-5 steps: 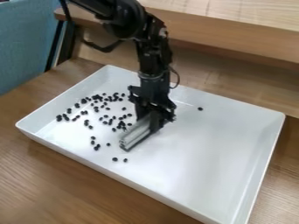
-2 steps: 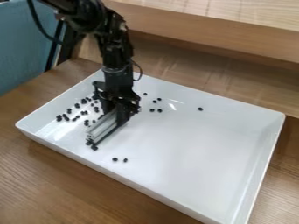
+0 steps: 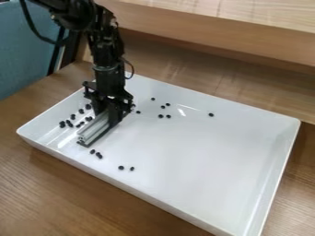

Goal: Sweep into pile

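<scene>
Many black beans [image 3: 62,124]: inside the white tray [image 3: 184,152], the largest loose group to the left of the bar.
Near-side beans: small cluster just beside the bar's near end, plus a separate pair farther right.
Far-side beans: loose group to the right of the gripper, one lone bean well apart farther right.
Gripper [image 3: 108,109]: pointing down over the left part of the tray, below the black arm [image 3: 106,50].
Jaws: closed on the pale grooved bar [image 3: 95,127].
Bar: slanting toward near left, low at the tray floor, dark strip along the lower edge.
Tray: flat on the wooden table [image 3: 73,193].
Background: wooden ledge [image 3: 215,28], blue panel [image 3: 21,50] at far left.
</scene>
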`<act>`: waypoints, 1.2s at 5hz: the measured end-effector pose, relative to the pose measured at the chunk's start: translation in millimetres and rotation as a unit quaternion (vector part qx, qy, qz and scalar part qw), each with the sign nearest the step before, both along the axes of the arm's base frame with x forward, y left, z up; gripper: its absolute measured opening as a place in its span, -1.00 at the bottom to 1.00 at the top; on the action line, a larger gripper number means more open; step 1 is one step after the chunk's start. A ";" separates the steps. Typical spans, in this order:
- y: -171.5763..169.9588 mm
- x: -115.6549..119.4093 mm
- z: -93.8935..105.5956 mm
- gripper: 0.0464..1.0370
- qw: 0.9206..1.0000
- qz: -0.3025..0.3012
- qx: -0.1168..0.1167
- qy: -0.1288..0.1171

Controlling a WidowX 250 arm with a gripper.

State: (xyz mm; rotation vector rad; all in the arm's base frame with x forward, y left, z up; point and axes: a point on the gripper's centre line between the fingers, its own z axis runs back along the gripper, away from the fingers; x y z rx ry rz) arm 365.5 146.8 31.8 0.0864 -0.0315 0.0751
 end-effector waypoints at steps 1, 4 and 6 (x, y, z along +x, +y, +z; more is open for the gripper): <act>10.0 6.1 -0.3 -0.30 1.000 0.006 -0.003 -0.003; 11.1 15.2 0.2 -0.30 0.999 0.017 -0.024 -0.015; -14.4 -1.7 0.3 0.45 0.997 0.024 -0.076 0.005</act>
